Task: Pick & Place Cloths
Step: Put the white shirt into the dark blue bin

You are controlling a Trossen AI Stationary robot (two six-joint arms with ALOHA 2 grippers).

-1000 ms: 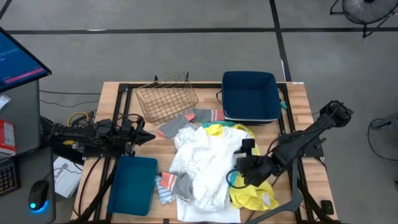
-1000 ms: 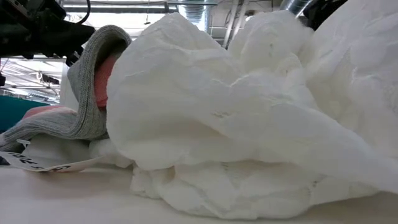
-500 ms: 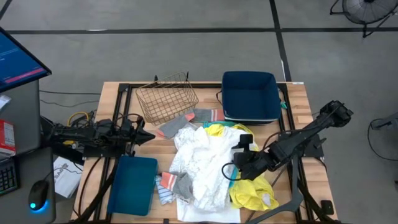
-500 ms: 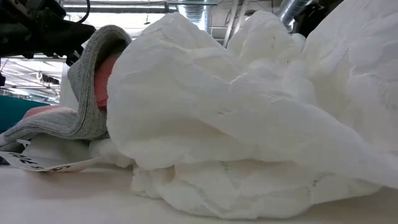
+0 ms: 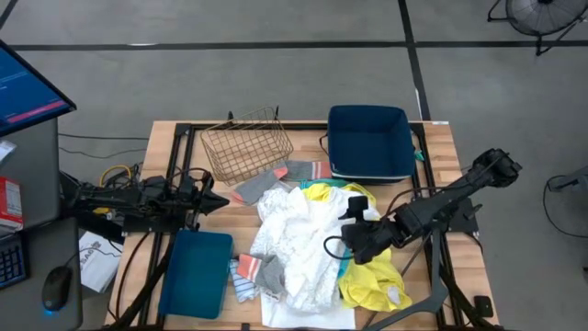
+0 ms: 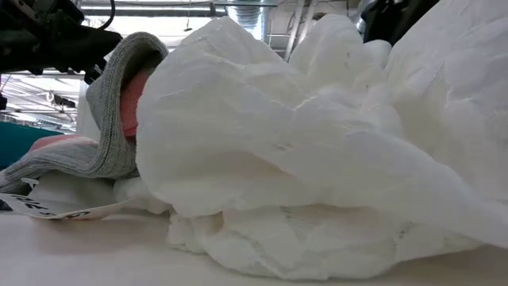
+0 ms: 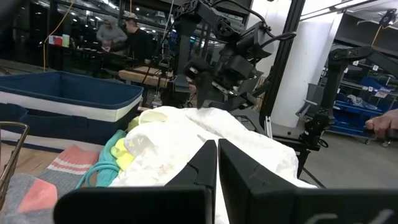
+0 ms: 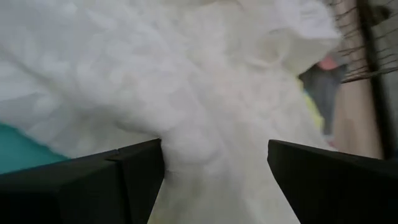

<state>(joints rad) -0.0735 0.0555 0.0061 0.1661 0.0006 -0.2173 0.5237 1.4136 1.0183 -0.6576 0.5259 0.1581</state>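
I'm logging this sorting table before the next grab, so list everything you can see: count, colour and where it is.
White cloth: one large, white, middle of the table.
Yellow cloth: one, yellow, under the right arm, near edge.
Teal cloth: one strip, teal, beside the white cloth.
Socks: a few, grey, coral, striped, left of the pile.
Wire basket: one, copper, far left of centre.
Open bin: one, dark blue, far right.
Flat bin: one, dark blue, near left.
Table: one, wood.
People: two, in the room behind.
Left gripper: shut, waiting at the left.
Right gripper: open, over the white cloth.
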